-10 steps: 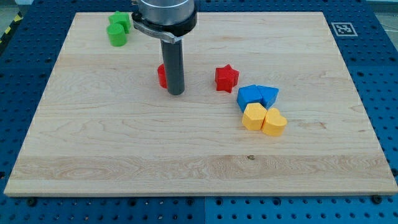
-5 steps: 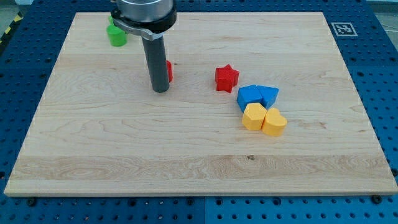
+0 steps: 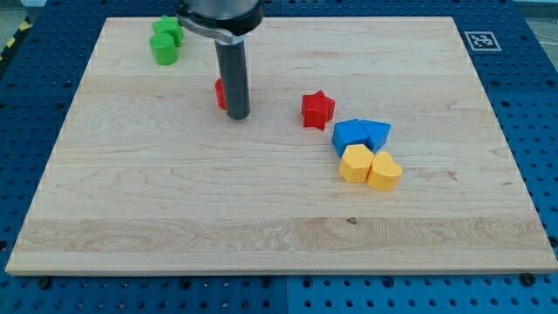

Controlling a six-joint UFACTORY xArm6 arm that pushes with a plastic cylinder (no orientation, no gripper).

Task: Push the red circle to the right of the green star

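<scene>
One red circle [image 3: 221,93] sits half-hidden behind my tip [image 3: 239,115]; bare board [image 3: 288,52] lies toward the green star [image 3: 167,30].

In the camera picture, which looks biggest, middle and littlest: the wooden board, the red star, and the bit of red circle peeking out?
1. The wooden board, by far the biggest.
2. The red star.
3. The red circle, littlest as it looks, because my rod hides most of it; its real size can't be judged.
My tip sits just right of it.
</scene>
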